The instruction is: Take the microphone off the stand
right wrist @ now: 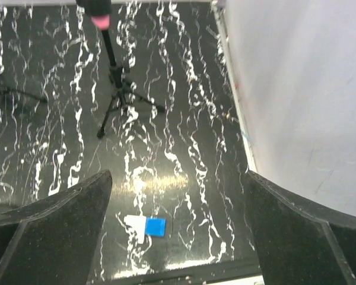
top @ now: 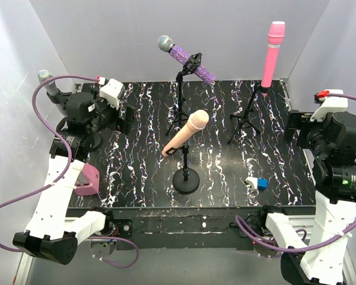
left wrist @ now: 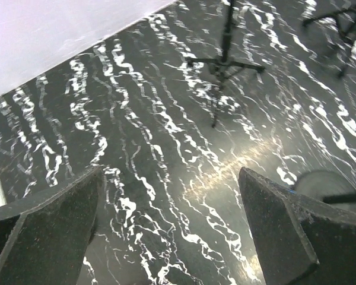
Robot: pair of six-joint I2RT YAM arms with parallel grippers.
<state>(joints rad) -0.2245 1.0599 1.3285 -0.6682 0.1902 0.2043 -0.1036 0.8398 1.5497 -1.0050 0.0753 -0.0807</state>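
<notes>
Left gripper (left wrist: pixel 171 178): you had it released, fingers spread wide over the table (left wrist: pixel 166 119) at 10 o'clock.
Right gripper (right wrist: pixel 178 178): also released at 3 o'clock, with the blue block (right wrist: pixel 155 226) lying near.
Peach microphone (top: pixel 187 132): sat tilted in its round-base stand (top: pixel 186 178) at mid-table (head toward 1 o'clock).
Purple microphone (top: pixel 187 58): on a black tripod (top: pixel 179 113) at 12 o'clock.
Pink microphone (top: pixel 272 53): upright on a second tripod (top: pixel 244 116) at 1 o'clock.

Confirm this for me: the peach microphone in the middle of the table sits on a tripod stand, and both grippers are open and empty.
One detail is wrong. The peach microphone sits on a round-base stand, not a tripod, as the top external view shows. The rest holds: it is mid-table, and the left gripper and right gripper are open and empty.
</notes>
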